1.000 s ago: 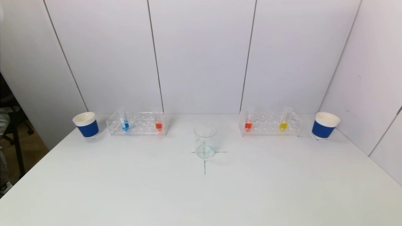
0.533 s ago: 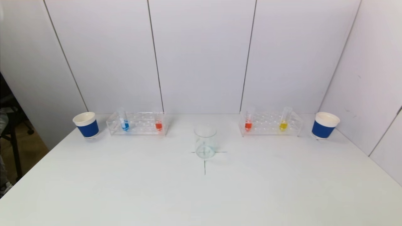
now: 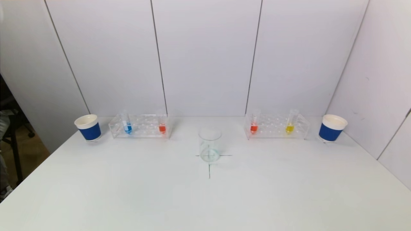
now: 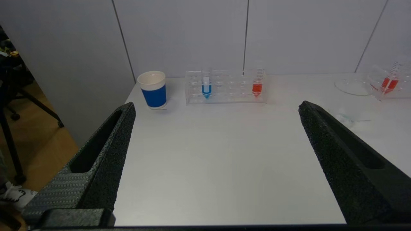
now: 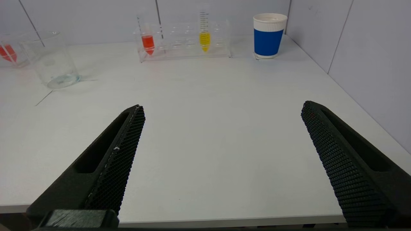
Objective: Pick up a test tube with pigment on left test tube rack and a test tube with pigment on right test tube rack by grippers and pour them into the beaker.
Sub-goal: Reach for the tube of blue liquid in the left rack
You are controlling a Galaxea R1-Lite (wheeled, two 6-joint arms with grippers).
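Left gripper (image 4: 215,107): black tapered fingers (image 4: 106,154), grainy pads, slotted backs. Right gripper (image 5: 221,110): same black fingers (image 5: 118,150), mesh-textured pads.

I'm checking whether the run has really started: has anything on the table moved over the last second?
Nothing visibly changed. The beaker, both racks with their tubes and both cups sit where they were. The left gripper and right gripper hang open over the near table, holding nothing.

Blue (image 3: 127,128), orange (image 3: 162,128) tubes upright, left rack (image 3: 140,126); orange (image 3: 254,128), yellow (image 3: 289,128) right rack (image 3: 276,126); beaker (image 3: 210,145) between
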